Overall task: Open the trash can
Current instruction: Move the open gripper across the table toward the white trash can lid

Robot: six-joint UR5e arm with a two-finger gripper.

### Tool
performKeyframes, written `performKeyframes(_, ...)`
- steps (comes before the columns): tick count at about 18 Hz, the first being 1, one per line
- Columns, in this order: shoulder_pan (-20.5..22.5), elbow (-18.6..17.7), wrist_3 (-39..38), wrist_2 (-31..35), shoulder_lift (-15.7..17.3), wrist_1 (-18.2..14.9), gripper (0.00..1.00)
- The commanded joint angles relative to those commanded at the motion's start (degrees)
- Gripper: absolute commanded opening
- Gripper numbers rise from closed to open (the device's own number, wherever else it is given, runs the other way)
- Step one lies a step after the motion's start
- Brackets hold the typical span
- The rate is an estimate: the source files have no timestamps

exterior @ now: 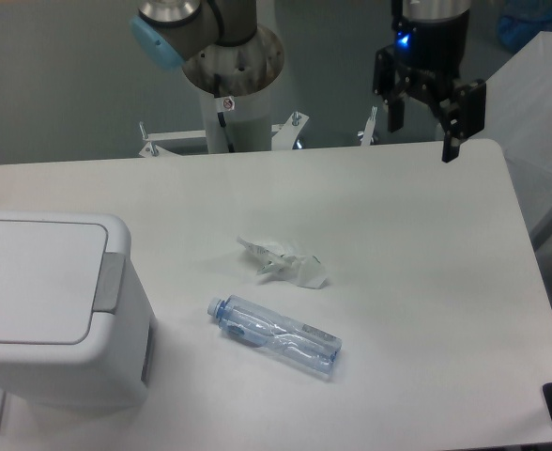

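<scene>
Though partly cropped, the trash can [46, 310] turns its grey tab rightward.

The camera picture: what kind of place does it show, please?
Probably a robotics lab. A black two-finger claw hangs open over a bare white table with test items: a large white plastic trash can and a clear crushed plastic bottle.

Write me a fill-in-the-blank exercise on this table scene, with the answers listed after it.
1. The lid of the trash can is ____.
2. The gripper hangs above the table's far edge with its fingers ____.
3. Between the crumpled paper and the table's near edge lies a clear plastic ____.
4. The grey push tab sits on the lid's ____ side in the picture.

Answers: closed; open; bottle; right
</scene>
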Motion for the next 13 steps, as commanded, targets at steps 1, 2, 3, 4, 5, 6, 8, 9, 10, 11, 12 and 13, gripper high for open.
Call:
performKeyframes(1, -0.1, 0.0, -0.9, 0.0, 0.0, 0.1, 1.00)
performKeyframes(2, -0.6, -0.1, -1.5, 0.0, -0.2, 0.7, 1.00)
performKeyframes(3, -1.5, 0.0, -2.6, -0.1, -0.4, 1.2, 1.00)
performKeyframes(4, -2.5, 0.1, -5.5, -0.1, -0.4, 1.2, 1.00)
performKeyframes(5, -3.2, 0.1, -9.7, -0.1, -0.5, 1.3, 1.00)
performKeyframes(6, -4.6, 0.3, -14.7, -0.3, -1.1, 1.4, 1.00)
performKeyframes(8, -7.7, 0.5, -26.8, -2.8, -2.3, 3.8, 1.00)
performKeyframes(9, -9.0, 0.5, -33.3, -5.2, -3.0, 6.1, 1.00)
performKeyframes(10, -9.7, 0.4, -39.9, -7.3, -3.7, 7.9, 1.00)
performKeyframes(11, -10.3, 0.4, -46.2, -8.9, -4.3, 9.1, 1.00)
performKeyframes(12, -11.4, 0.4, -52.3, -10.1, -4.7, 10.2, 1.00)
performKeyframes(13, -12.9, 0.0, -57.4, -10.5, -4.9, 11.2, 1.00)
